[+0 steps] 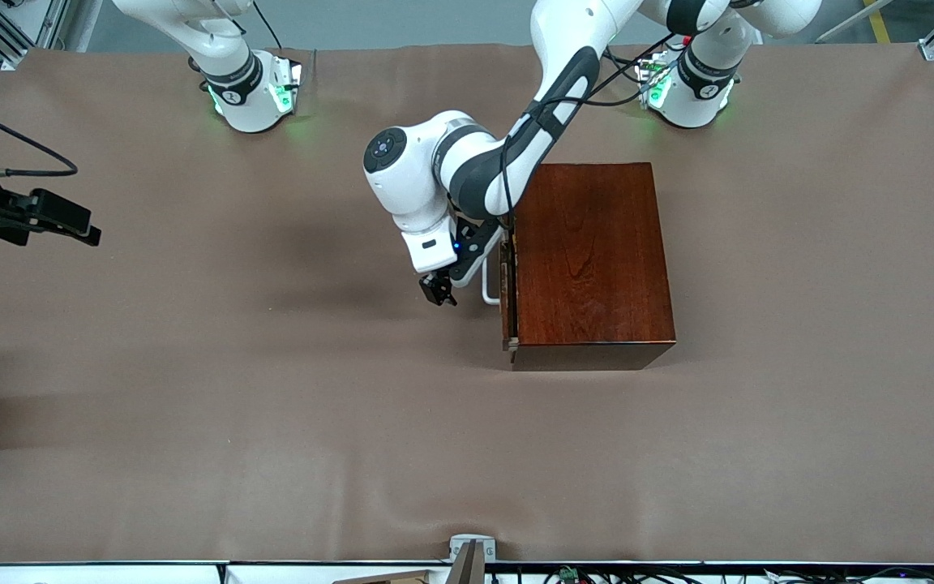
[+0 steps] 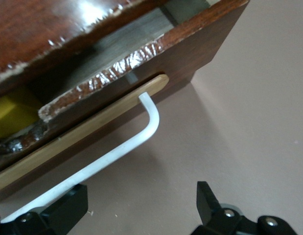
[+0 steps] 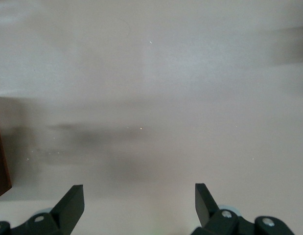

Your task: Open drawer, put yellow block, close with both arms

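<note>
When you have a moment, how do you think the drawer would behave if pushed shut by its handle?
The drawer is nearly shut, so it probably needs only a short push. Its thin handle might flex slightly. The glossy box looks heavy enough to stay put.

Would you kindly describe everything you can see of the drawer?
The drawer sits in the dark glossy wooden box, almost shut, with a narrow gap left. Its front is dark reddish wood edged by a pale strip, and it carries a white bent-bar handle. Something yellow shows through the gap. The left gripper is at the handle, jaws open; contact with the bar is unclear.
</note>
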